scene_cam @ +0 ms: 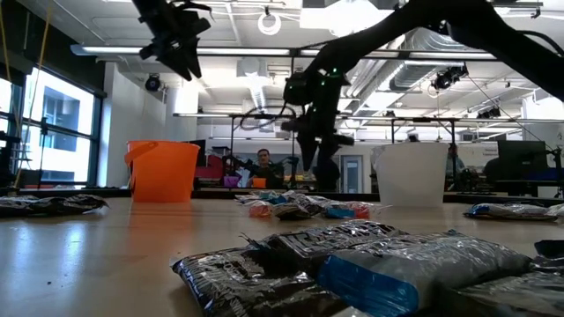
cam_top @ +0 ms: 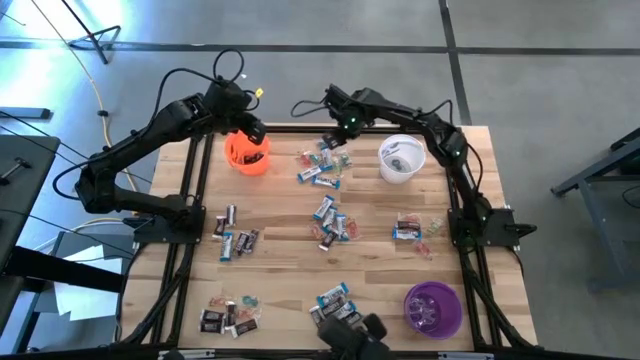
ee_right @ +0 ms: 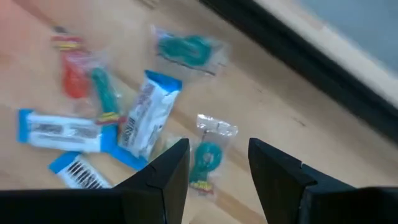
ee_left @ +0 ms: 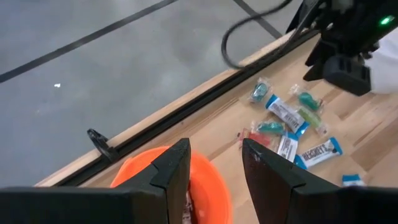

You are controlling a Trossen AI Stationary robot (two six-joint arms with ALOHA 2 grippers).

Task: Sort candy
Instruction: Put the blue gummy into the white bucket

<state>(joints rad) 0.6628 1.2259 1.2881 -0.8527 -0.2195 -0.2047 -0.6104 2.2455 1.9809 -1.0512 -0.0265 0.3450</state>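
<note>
Candy point(ee_right: 147, 117) in crinkly, glossy rectangular wrappers across pale wood-grain table point(cam_top: 380, 285).

Little legible txt on candy point(ee_left: 317, 151) wrappers.

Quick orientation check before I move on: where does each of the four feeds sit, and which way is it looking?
High: overhead, straight down on the table; both arms show.
Low: table-top height, looking level across the candy into the room; arms come in from above.
Left wrist: above the orange cup, open left gripper in frame.
Right wrist: over a teal candy, open right gripper in frame.
Shared: high and low both show the white cup.
</note>
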